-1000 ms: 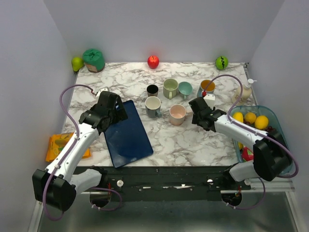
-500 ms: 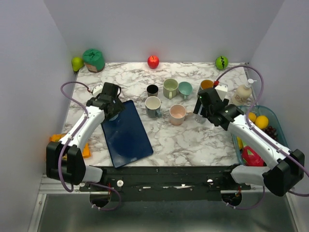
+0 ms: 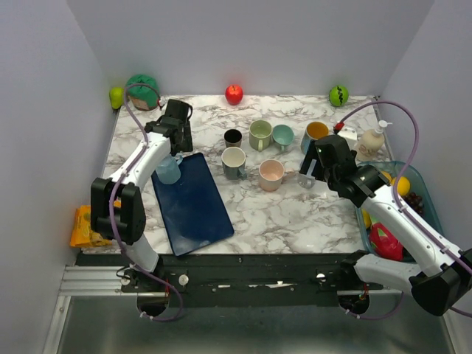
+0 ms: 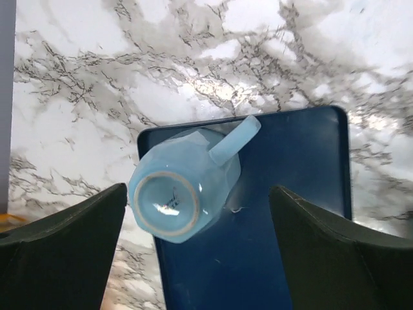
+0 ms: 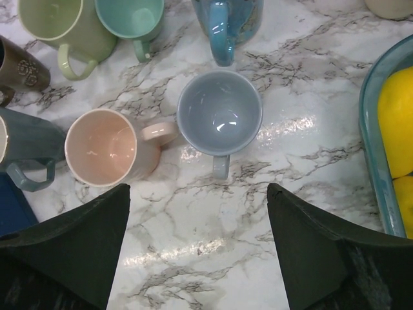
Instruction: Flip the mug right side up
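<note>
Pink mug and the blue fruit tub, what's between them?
A grey mug, right side up, stands between the pink mug and the fruit tub; the right wrist view shows it.

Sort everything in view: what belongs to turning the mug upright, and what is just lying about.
Belongs to the job: upside-down light blue mug at the blue tray corner; open left gripper above it.
Lying about: upright pink mug, grey mug, green mug, teal mug; red apple; soap bottle.
</note>
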Motion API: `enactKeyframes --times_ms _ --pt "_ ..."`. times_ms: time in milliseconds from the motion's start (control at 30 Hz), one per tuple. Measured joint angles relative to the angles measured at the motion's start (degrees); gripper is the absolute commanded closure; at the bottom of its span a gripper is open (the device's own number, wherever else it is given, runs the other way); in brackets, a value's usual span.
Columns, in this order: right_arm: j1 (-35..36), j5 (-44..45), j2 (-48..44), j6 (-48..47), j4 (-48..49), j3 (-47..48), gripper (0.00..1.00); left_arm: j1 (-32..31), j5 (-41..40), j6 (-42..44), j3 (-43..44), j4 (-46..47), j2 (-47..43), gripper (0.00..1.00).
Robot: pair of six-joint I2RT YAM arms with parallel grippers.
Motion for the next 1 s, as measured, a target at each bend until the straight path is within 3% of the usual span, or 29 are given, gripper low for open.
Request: enactKeyframes --times_ms 233,367,633,700,1000 --pt "0.00 -3.56 0.07 -0.83 -0.02 -0.02 0.12 0.57 1.16 9.68 5.07 2.34 10.45 0.41" --pt "0.02 -4.76 -0.11 -0.81 0.00 -0.61 0.12 0.98 3.34 12.57 11.34 2.01 15.67 0.51" --pt "0.00 -5.29 -1.14 -0.76 -0.39 -2.80 0.14 1.22 9.66 15.37 15.28 -1.46 20.52 0.53" --pt "0.00 -5.31 -1.14 -0.74 -0.44 -2.80 0.14 1.20 11.32 15.69 14.99 -2.97 20.65 0.49" --pt "0.00 -5.66 -1.20 -0.39 -0.42 -3.21 0.16 1.22 15.47 16.41 8.96 -3.96 19.80 0.46"
